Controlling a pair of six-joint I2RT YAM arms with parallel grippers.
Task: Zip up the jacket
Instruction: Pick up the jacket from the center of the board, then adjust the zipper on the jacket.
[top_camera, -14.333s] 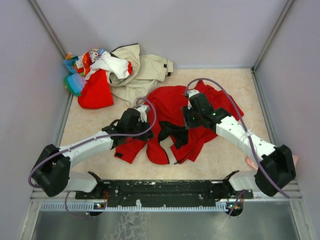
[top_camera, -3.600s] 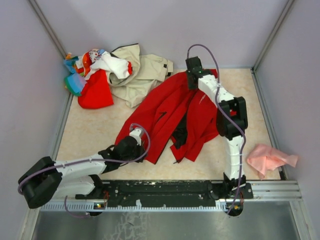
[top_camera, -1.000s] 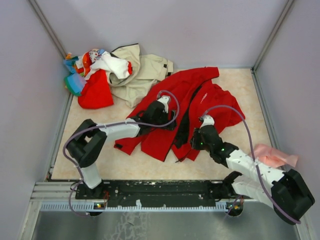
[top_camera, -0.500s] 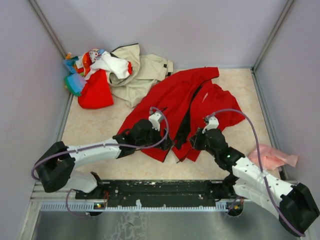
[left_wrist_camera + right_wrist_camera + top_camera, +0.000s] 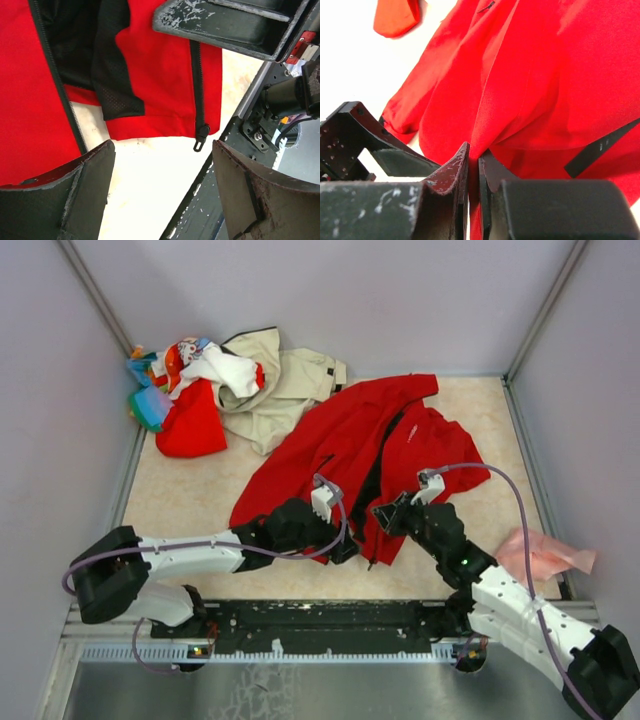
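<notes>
Two states: left fingers [image 5: 85, 195] spread wide above jacket [image 5: 340, 440] hem; right fingers [image 5: 451, 182] pinch its fabric; logo [image 5: 408, 437] unreadable.

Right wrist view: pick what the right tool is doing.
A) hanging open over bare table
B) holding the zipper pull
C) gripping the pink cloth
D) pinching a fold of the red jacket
D: the right tool has its fingers nearly together, with a fold of the jacket squeezed between them.
</notes>
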